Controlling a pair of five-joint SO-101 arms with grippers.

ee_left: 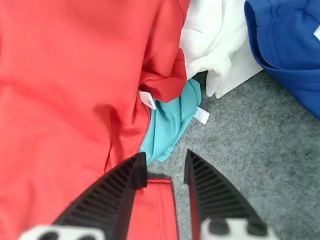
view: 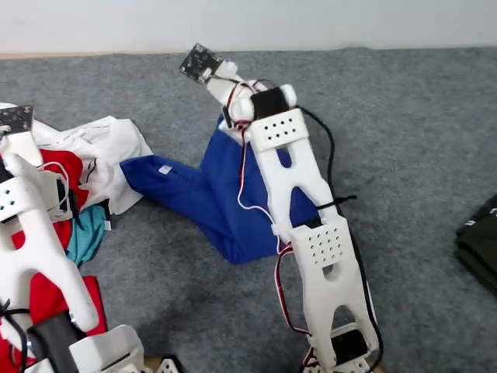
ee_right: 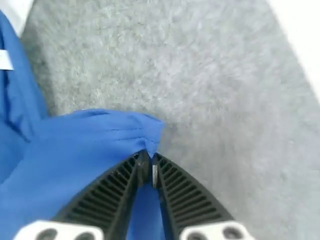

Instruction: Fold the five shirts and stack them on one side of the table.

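My right gripper (ee_right: 149, 161) is clamped on a bunched edge of the blue shirt (ee_right: 75, 150), with fabric pinched between the closed jaws. That pinch sits at the shirt's far end. The rest of the cloth lies back from there toward the arm's base, so the body of the shirt is behind the grip, not ahead of it. In the high view the shirt lies crumpled in a bent shape. One limb runs along under my right arm and the other reaches out sideways to the heap.

The red shirt (ee_left: 65, 90), teal shirt (ee_left: 172, 120) and white shirt (ee_left: 215, 40) are piled at that sideways end of the blue shirt, with the white one touching it. My left gripper (ee_left: 165, 159) hovers over that pile with its jaws parted and nothing in them.

A dark folded garment (view: 481, 241) lies well apart from the blue shirt, on the opposite side from the heap. I judge the next pull should drag the held edge away from the heap to spread the shirt flat.
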